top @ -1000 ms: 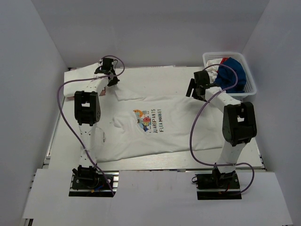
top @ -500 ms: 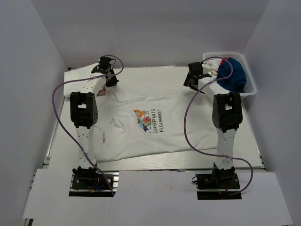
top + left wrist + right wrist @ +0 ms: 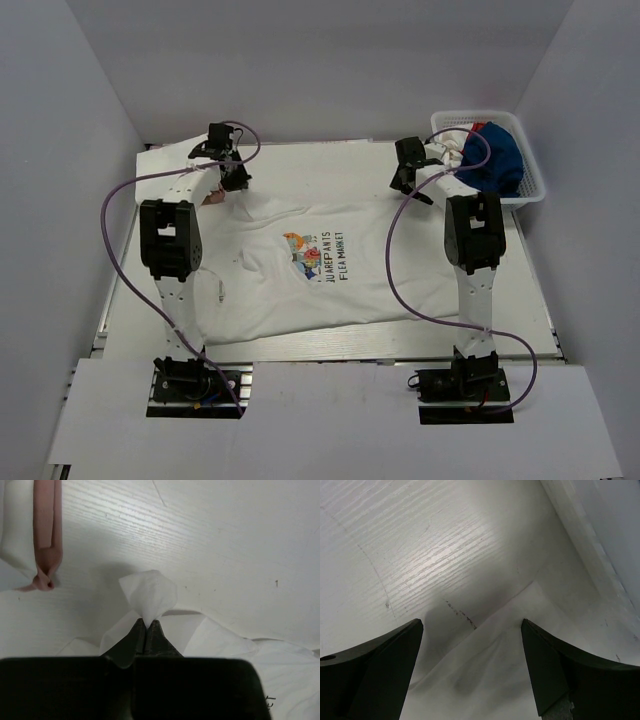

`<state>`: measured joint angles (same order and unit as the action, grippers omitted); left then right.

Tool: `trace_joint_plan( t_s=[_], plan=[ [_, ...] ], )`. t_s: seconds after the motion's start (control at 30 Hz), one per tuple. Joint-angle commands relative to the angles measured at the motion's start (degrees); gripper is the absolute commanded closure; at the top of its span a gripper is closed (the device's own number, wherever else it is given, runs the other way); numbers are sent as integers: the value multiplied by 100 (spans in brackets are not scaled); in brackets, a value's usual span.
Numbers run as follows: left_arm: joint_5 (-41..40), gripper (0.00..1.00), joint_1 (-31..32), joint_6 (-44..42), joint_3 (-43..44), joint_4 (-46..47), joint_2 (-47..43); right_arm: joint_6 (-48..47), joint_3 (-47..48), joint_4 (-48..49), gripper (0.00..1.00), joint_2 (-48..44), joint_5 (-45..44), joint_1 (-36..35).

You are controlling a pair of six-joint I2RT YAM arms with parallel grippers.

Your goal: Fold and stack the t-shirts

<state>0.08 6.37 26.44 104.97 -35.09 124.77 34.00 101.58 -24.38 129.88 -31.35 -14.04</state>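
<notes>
A white t-shirt [image 3: 300, 290] with a coloured print lies spread flat in the middle of the table. My left gripper [image 3: 232, 182] is at its far left corner, shut on a pinched fold of the white cloth [image 3: 149, 592]; its tips [image 3: 146, 623] meet on the fabric. My right gripper [image 3: 401, 184] is at the shirt's far right corner, open. In the right wrist view its fingers [image 3: 472, 624] straddle the shirt's corner [image 3: 495, 655], low over it and holding nothing.
A white basket [image 3: 528, 196] at the back right holds blue, red and white clothes [image 3: 495, 160]. Another white cloth [image 3: 170, 160] with a pinkish trim [image 3: 46, 530] lies at the back left, beside my left gripper. White walls close in the table.
The right arm swung left, away from the basket, lowering its gripper over the shirt's far right corner. The left arm shifted slightly left and up, drawing the shirt's corner with it.
</notes>
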Motion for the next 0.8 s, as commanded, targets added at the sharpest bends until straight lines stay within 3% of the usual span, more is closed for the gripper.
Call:
trace_joint_plan(
  t_s=[0.0, 0.17, 0.2, 0.43, 0.77],
  plan=[
    [194, 100, 4, 116, -231, 125, -717, 195, 90, -137, 15, 115, -196, -2],
    [247, 100, 4, 116, -433, 11, -972, 142, -102, -76, 44, 63, -231, -28],
    [247, 100, 65, 168, -520, 11, -1033, 125, -156, -32, 55, 72, -213, -20],
    [239, 100, 66, 336, -1268, 64, -1596, 54, -393, -6, 100, -165, -266, -19],
    [326, 100, 66, 687, -2180, -252, -2413, -710, -1535, 970, 100, -1606, -433, -134]
  ],
)
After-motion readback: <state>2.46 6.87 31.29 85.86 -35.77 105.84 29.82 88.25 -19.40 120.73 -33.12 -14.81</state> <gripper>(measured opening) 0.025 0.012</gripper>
